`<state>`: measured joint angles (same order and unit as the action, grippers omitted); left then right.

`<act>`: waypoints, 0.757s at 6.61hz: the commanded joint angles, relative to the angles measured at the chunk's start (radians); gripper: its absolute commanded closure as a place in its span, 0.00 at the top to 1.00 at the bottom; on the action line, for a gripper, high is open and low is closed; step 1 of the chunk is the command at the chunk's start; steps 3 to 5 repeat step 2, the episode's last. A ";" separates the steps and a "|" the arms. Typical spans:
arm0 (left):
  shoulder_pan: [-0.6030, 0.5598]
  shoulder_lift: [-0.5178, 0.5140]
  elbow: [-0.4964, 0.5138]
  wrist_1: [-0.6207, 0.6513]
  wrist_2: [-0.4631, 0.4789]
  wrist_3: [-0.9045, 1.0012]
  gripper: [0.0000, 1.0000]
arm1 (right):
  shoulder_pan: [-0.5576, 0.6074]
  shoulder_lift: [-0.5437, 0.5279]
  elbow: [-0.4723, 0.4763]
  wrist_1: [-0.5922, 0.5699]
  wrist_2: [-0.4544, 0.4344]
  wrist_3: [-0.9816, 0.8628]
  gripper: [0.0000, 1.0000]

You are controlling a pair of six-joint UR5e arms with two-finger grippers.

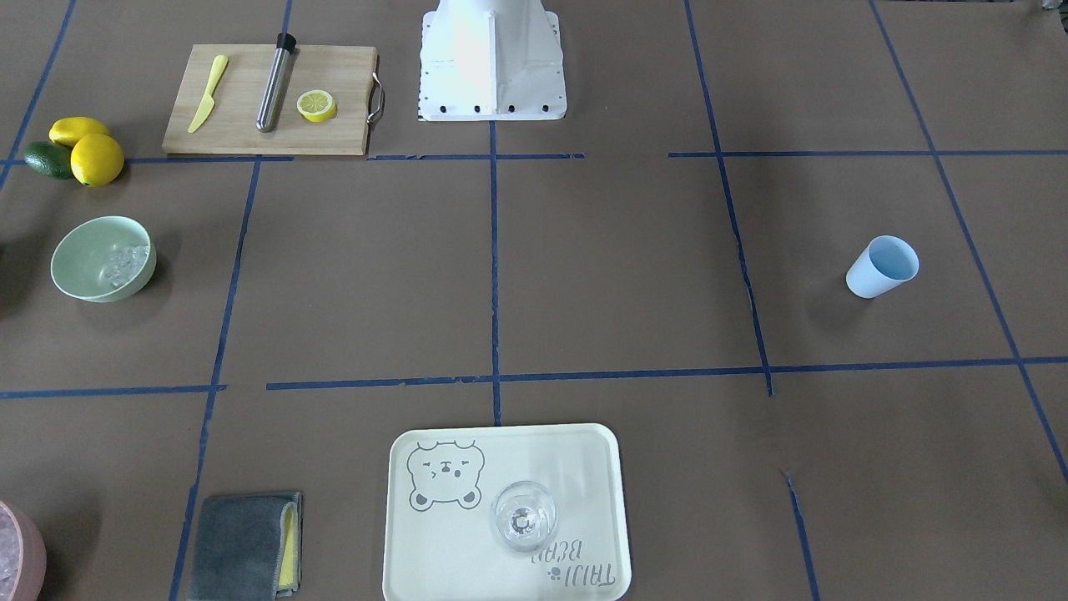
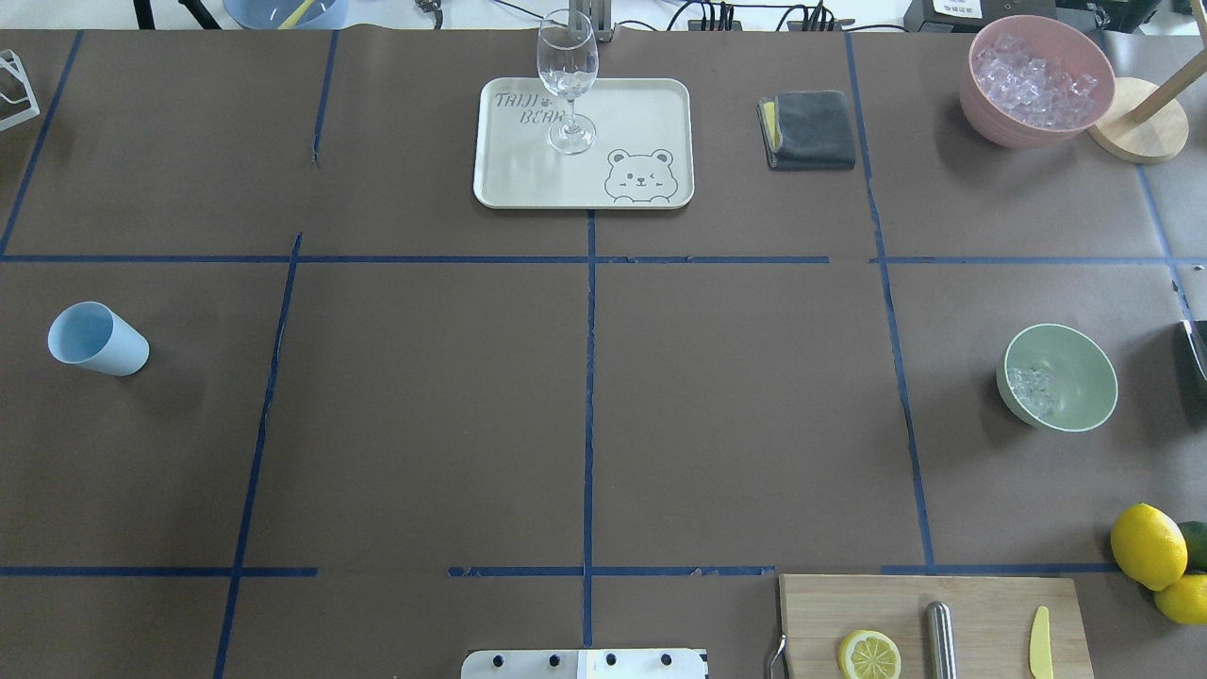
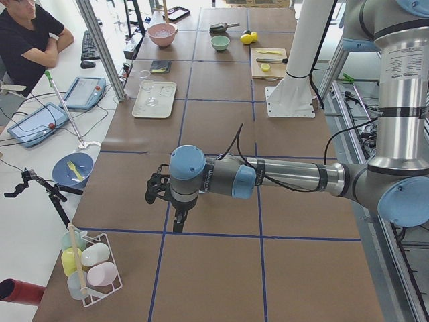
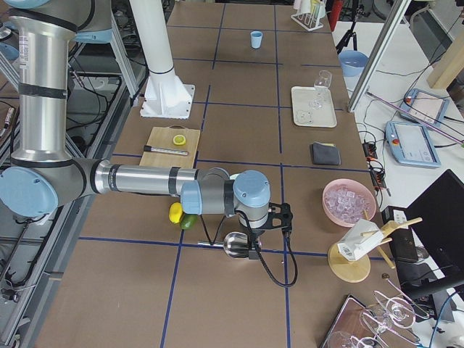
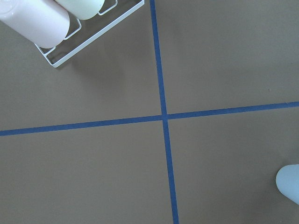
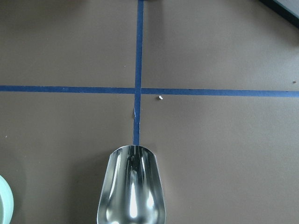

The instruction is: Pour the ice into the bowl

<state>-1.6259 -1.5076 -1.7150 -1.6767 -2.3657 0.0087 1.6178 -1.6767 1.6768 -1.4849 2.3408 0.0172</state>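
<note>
Mint-green bowl (image 1: 80, 282) stands upright on the table's right-hand half, between the pink container (image 2: 992, 121) of crushed ice and the lemons (image 2: 1147, 545). Ice (image 1: 123, 264) lies inside the bowl as a small heap of clear cubes, resting against the wall nearer the table's middle. No cubes are seen on the paper around it.

Right gripper (image 4: 252, 248) hangs over the table's right end with a metal scoop (image 6: 131, 187) lying on the table below it. The fingers show only in the side view, but the claw is slack, not clenched on the scoop. In the wrist view the scoop is empty and shiny, on a blue tape line just short of a crossing. A pale green edge shows at that view's lower left.

Left gripper (image 3: 177, 223) hangs over the table's left end, above a tape crossing and near a white wire rack (image 5: 88, 39). Its fingers show only from the side; whether it is released or clenched I cannot tell. Nothing is seen in it.

Blue cup (image 2: 97, 340) stands well apart, on the left half.
</note>
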 commanded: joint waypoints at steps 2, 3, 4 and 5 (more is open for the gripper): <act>0.000 0.000 0.000 0.000 -0.001 0.001 1.00 | 0.001 0.000 0.003 0.000 0.002 0.001 1.00; 0.000 0.000 0.000 0.000 -0.001 0.001 1.00 | 0.001 0.000 0.003 0.000 0.002 0.001 1.00; 0.000 0.000 0.000 0.000 -0.001 0.001 1.00 | 0.001 0.000 0.003 0.000 0.002 0.001 1.00; 0.000 0.000 0.000 0.000 -0.001 0.001 1.00 | 0.001 0.000 0.003 0.000 0.002 0.001 1.00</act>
